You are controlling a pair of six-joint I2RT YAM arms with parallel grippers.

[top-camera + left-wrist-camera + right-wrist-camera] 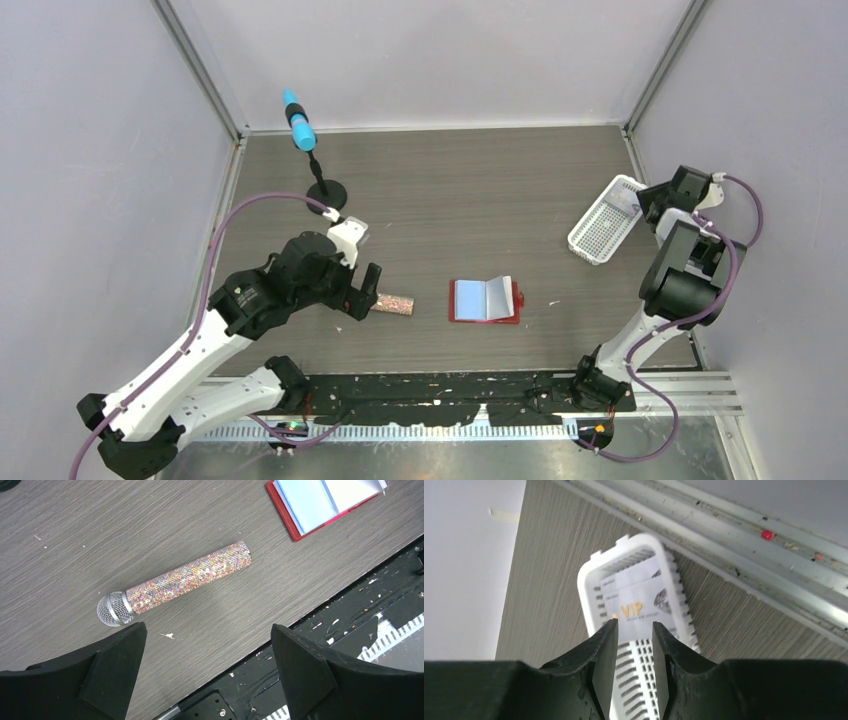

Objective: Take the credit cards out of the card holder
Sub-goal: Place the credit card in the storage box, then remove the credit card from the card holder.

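Red wallet (486, 300) lies open flat, long axis left-right; glossy cards (639, 607) seemingly in perforated basket (585, 580); left gripper (206, 629) wide, right gripper (634, 625) narrow, empty.

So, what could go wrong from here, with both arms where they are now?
1. The right fingers hang over the cards in the white basket; pulling back carelessly could catch its rim and tip it.
2. The open left fingers hover by the glittery microphone; a nudge might roll it into the card holder.
3. The card holder lies open and unheld, so pulling a card may drag it.
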